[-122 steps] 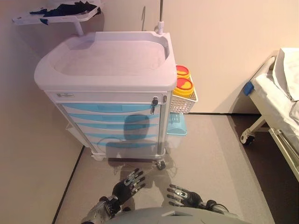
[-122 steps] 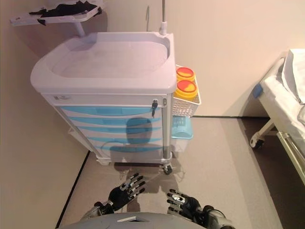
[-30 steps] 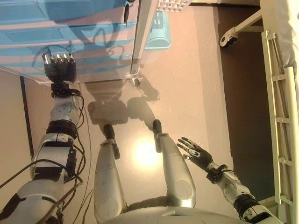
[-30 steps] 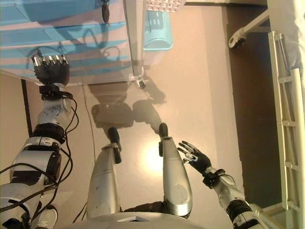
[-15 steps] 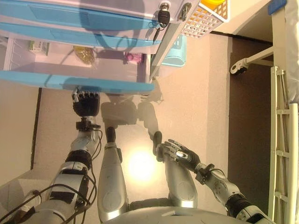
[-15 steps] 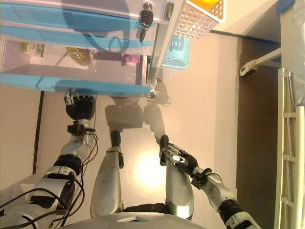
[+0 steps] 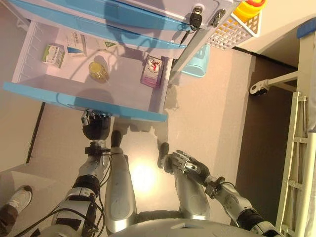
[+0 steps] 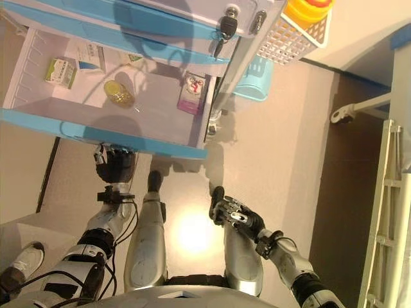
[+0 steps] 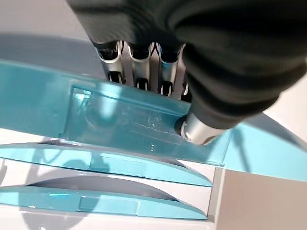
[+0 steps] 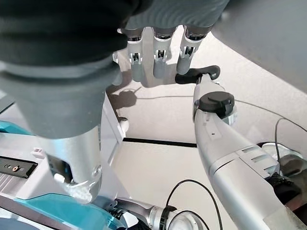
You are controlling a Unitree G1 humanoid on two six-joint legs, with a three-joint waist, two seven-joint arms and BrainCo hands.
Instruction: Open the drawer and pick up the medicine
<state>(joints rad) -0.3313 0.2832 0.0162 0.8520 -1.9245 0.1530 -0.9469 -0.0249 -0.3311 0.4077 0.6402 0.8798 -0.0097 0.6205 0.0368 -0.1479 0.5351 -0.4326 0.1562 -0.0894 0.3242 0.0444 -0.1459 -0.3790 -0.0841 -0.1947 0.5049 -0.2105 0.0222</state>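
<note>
The cart's blue-fronted drawer [image 7: 84, 101] stands pulled far out. Inside lie a green box [image 7: 53, 54], a white and blue box [image 7: 75, 42], a small yellow bottle [image 7: 98, 71] and a pink box [image 7: 152, 71]. My left hand [image 7: 95, 126] is at the drawer's front edge. In the left wrist view its fingers [image 9: 139, 72] curl into the handle recess of the blue front [image 9: 120, 124]. My right hand [image 7: 190, 165] hangs low to the right, well short of the drawer, fingers straight [image 10: 158, 57] and empty.
Shut blue drawers and a key in the lock [image 7: 196, 19] sit above the open one. A white basket with yellow containers [image 7: 237, 27] and a light blue bin [image 7: 197, 59] hang on the cart's right side. A bed frame [image 7: 296, 148] stands at right. A person's shoe [image 7: 17, 200] shows at lower left.
The drawer has slid further out with my left hand on its front, so more of its contents show. The camera has shifted. My right hand has hardly moved.
</note>
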